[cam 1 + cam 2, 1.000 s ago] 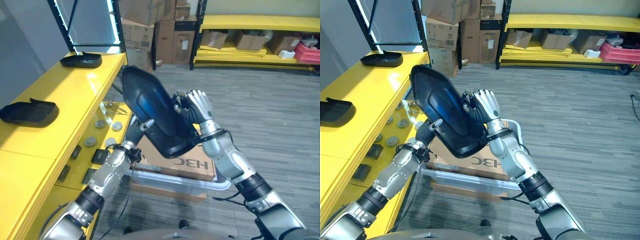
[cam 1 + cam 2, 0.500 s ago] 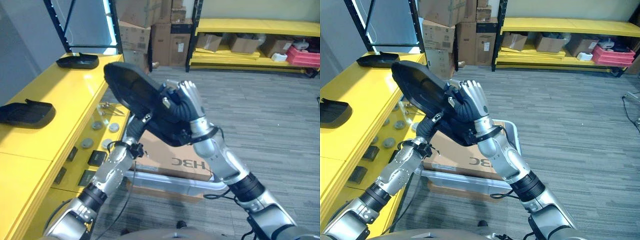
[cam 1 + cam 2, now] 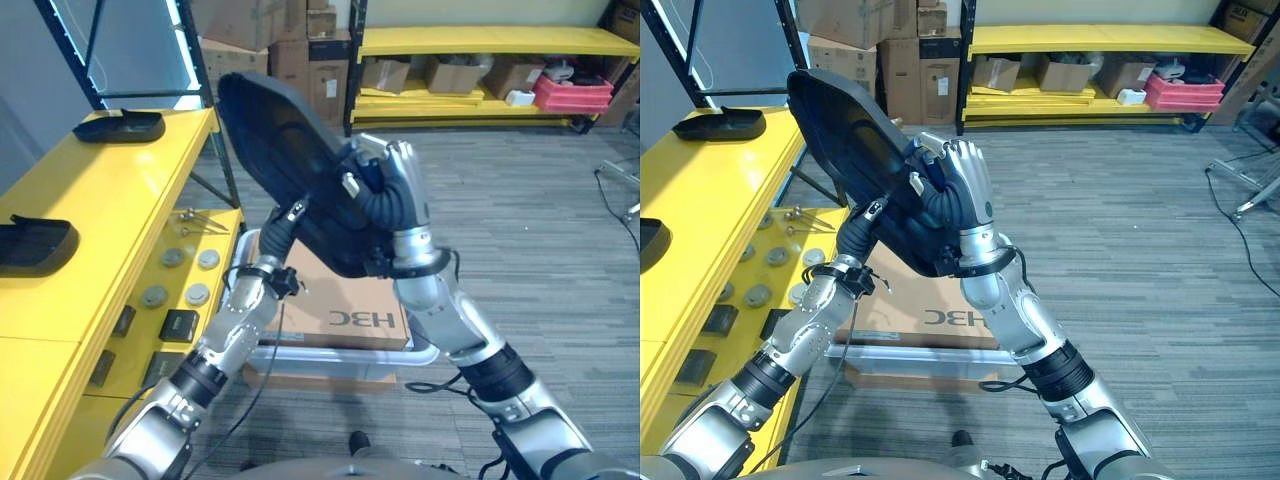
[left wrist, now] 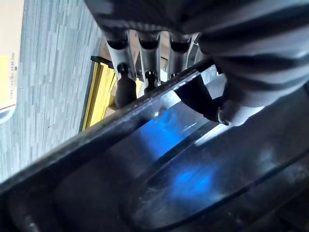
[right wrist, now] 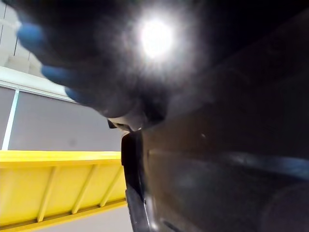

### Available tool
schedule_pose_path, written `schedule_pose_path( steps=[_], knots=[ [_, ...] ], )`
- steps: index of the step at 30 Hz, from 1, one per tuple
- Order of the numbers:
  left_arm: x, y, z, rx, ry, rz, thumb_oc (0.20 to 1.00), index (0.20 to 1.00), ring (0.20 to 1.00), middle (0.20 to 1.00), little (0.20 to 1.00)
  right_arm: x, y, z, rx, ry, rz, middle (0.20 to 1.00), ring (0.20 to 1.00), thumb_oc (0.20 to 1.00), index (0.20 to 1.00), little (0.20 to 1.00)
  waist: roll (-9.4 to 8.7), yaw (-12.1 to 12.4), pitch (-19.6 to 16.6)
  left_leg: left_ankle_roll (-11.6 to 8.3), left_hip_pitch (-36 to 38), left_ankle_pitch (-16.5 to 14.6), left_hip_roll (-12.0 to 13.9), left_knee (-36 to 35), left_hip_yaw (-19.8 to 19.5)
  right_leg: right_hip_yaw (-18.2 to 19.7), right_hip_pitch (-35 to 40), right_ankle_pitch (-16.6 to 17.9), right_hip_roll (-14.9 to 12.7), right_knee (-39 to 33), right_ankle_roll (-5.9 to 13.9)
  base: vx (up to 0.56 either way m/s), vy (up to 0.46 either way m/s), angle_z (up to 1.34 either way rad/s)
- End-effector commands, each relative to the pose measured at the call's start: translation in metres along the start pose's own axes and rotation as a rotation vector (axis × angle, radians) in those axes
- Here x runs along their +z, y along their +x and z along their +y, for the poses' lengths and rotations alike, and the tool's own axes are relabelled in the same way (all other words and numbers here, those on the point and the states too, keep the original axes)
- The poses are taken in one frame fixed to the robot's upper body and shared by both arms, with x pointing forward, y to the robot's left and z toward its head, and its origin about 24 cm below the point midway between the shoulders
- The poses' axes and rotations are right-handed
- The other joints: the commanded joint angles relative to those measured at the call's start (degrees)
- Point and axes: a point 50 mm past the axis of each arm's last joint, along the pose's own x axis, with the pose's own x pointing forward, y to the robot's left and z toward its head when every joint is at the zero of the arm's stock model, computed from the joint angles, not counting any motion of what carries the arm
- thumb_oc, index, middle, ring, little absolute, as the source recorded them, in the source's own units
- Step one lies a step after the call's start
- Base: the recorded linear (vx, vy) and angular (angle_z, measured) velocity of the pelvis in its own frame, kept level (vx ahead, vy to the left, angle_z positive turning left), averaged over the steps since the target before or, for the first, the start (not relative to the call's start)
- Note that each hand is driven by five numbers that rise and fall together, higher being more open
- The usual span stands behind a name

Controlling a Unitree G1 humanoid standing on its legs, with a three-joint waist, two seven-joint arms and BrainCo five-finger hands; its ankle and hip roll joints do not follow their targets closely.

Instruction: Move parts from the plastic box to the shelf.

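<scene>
Carrying the large black part [image 3: 865, 165] higher and more upright than a moment ago, right hand [image 3: 958, 205] curling its fingers round the near edge and left hand [image 4: 145, 63] gripping the rim from below, swinging it above the plastic box [image 3: 340, 352] towards the yellow shelf [image 3: 95, 200] on the left.

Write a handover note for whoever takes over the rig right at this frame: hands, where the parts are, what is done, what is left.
Both hands hold one large black part in the air, tilted, above the plastic box on the floor.
Right hand: fingers curled round the part's near edge.
Left hand: its fingers hook over the part's rim, as its wrist view shows.
Done: two similar black parts already lie on the yellow shelf, one at the far end and one nearer.
Left: carry the held part over to the robot's left, set it on the shelf, release. A cardboard box rests in the plastic box; remaining parts there cannot be seen.
</scene>
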Motion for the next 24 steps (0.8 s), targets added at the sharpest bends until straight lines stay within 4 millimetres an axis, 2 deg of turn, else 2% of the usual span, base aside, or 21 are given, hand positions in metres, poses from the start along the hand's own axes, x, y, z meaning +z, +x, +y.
schedule_pose_path(
  steps=[1,2,3,4,5,6,7,11,12,13,14,15,18,19,21,23,24],
  knots=[
    [0.059,0.032,-0.053,-0.176,-0.07,-0.276,0.2,0.2,0.2,0.2,0.2,0.032,-0.003,0.008,0.031,0.141,-0.142,0.2,0.2,0.2,0.2,0.2,0.07,1.6,-0.2,-1.57,3.48,-3.67,2.86,0.04,-1.56,-1.27,0.55,-2.84,-0.38,1.13,1.23,0.0,0.0,0.0],
    [0.058,0.032,-0.05,-0.16,-0.071,-0.275,0.2,0.2,0.2,0.2,0.2,0.031,-0.004,0.008,0.037,0.148,-0.137,0.2,0.2,0.2,0.2,0.2,-0.01,1.66,-0.18,-1.59,3.47,-3.65,2.91,0.04,-1.59,-1.27,0.53,-2.83,-0.35,1.12,1.19,-0.01,-0.031,0.0],
    [0.054,0.03,-0.042,-0.119,-0.025,-0.273,0.2,0.2,0.2,0.2,0.2,0.028,-0.005,0.013,0.085,0.203,-0.097,0.501,0.501,0.501,0.501,0.501,-0.22,1.91,-0.21,-1.6,3.43,-3.56,2.99,0.04,-1.64,-1.43,0.68,-2.88,-0.26,1.06,1.07,0.0,0.0,0.0],
    [0.055,0.028,-0.036,-0.097,0.023,-0.282,0.2,0.2,0.2,0.2,0.2,0.025,-0.007,0.011,0.08,0.238,-0.069,1.0,1.0,1.0,1.0,1.0,-0.3,2.04,-0.2,-1.63,3.44,-3.51,3.03,0.04,-1.61,-1.5,0.79,-2.92,-0.21,1.04,1.03,0.0,0.0,0.0],
    [0.054,0.024,-0.023,-0.035,0.099,-0.289,0.2,0.2,0.2,0.2,0.2,0.02,-0.012,0.008,0.063,0.285,-0.023,1.0,1.0,1.0,1.0,1.0,-0.48,2.23,-0.19,-1.67,3.48,-3.45,3.12,0.04,-1.6,-1.6,0.92,-2.93,-0.19,1.06,0.93,0.0,0.0,0.0],
    [0.059,0.02,-0.003,0.058,0.384,-0.34,0.2,0.2,0.2,0.2,0.2,0.007,-0.026,0.0,0.03,0.343,0.064,1.0,1.0,1.0,1.0,1.0,-0.76,2.35,-0.09,-1.76,3.42,-3.4,3.12,0.04,-1.65,-1.85,1.05,-2.97,-0.12,1.07,0.9,-0.01,-0.007,0.03],
    [0.059,0.02,-0.004,0.058,0.385,-0.34,0.2,0.2,0.2,0.2,0.2,0.007,-0.026,0.0,0.03,0.344,0.066,1.0,1.0,1.0,1.0,1.0,-0.78,2.37,-0.13,-1.76,3.44,-3.4,3.11,0.04,-1.68,-1.88,1.09,-2.98,-0.14,1.06,0.9,-0.01,0.003,0.05],
    [0.079,0.008,0.014,0.142,0.75,-0.47,0.2,0.2,0.2,0.2,0.2,-0.02,-0.062,-0.011,-0.001,0.379,0.262,1.0,1.0,1.0,1.0,1.0,-0.89,2.26,0.16,-1.79,3.51,-3.49,2.97,0.04,-1.61,-2.12,1.09,-3.03,-0.17,1.36,1.02,0.0,0.008,0.01],
    [0.084,0.002,0.026,0.209,0.865,-0.504,0.2,0.2,0.2,0.2,0.2,-0.041,-0.097,-0.023,-0.033,0.314,0.423,1.0,1.0,1.0,1.0,1.0,-0.8,1.79,0.15,-1.79,3.63,-3.68,2.9,0.04,-1.5,-2.11,1.0,-3.05,-0.29,1.58,1.18,0.0,0.0,0.0],
    [0.083,0.002,0.026,0.208,0.864,-0.503,0.2,0.2,0.2,0.2,0.2,-0.041,-0.097,-0.023,-0.033,0.314,0.424,1.0,1.0,1.0,1.0,1.0,-0.79,1.85,0.09,-1.79,3.63,-3.69,2.9,0.04,-1.51,-2.12,1.01,-3.06,-0.29,1.58,1.18,0.0,0.0,0.0],
    [0.088,0.001,0.03,0.22,0.931,-0.522,0.2,0.2,0.2,0.2,0.2,-0.052,-0.115,-0.026,-0.03,0.264,0.508,1.0,1.0,1.0,1.0,1.0,-0.76,1.58,0.07,-1.79,3.67,-3.77,2.9,0.04,-1.53,-2.12,0.96,-3.05,-0.33,1.63,1.27,0.0,0.0,0.0],
    [0.089,-0.001,0.032,0.226,0.936,-0.525,0.2,0.2,0.2,0.2,0.2,-0.056,-0.125,-0.029,-0.034,0.254,0.55,1.0,1.0,1.0,1.0,1.0,-0.77,1.48,0.0,-1.78,3.71,-3.85,2.9,0.04,-1.57,-2.12,0.95,-3.1,-0.34,1.74,1.3,0.0,0.0,0.0],
    [0.096,-0.004,0.041,0.285,0.998,-0.555,0.2,0.2,0.2,0.2,0.2,-0.08,-0.173,-0.032,-0.042,0.183,0.79,1.0,1.0,1.0,1.0,1.0,-0.79,0.95,-0.11,-1.75,3.81,-4.03,2.83,0.04,-1.51,-2.13,0.87,-3.04,-0.53,1.88,1.45,0.0,0.01,-0.04],
    [0.099,-0.005,0.043,0.296,1.006,-0.573,0.2,0.2,0.2,0.2,0.2,-0.091,-0.199,-0.033,-0.04,0.136,0.916,1.0,1.0,1.0,1.0,1.0,-0.79,0.82,-0.14,-1.74,3.79,-4.05,2.8,0.04,-1.49,-2.06,0.79,-2.95,-0.6,1.97,1.46,0.0,0.0,0.0],
    [0.102,-0.01,0.044,0.301,0.992,-0.592,0.2,0.2,0.2,0.2,0.2,-0.101,-0.236,-0.032,-0.006,0.068,1.077,1.0,1.0,1.0,1.0,1.0,-0.84,0.79,-0.12,-1.71,3.86,-4.12,2.71,0.04,-1.53,-2.06,0.75,-2.89,-0.7,2.08,1.47,0.0,0.0,0.0],
    [0.104,-0.019,0.044,0.299,0.951,-0.618,0.2,0.2,0.2,0.2,0.2,-0.107,-0.284,-0.03,0.031,0.0,1.3,1.0,1.0,1.0,1.0,1.0,-0.82,0.97,-0.01,-1.68,3.88,-4.19,2.58,0.04,-1.63,-2.08,0.75,-2.82,-0.82,2.02,1.54,0.0,0.0,0.0],
    [0.105,-0.029,0.05,0.322,0.91,-0.62,0.2,0.2,0.2,0.2,0.2,-0.105,-0.319,-0.021,0.101,-0.001,1.471,1.0,1.0,1.0,1.0,1.0,-0.91,1.36,0.02,-1.7,3.94,-4.23,2.53,0.04,-1.57,-2.12,0.82,-2.78,-0.89,1.95,1.52,0.0,0.0,0.0]
  ],
)
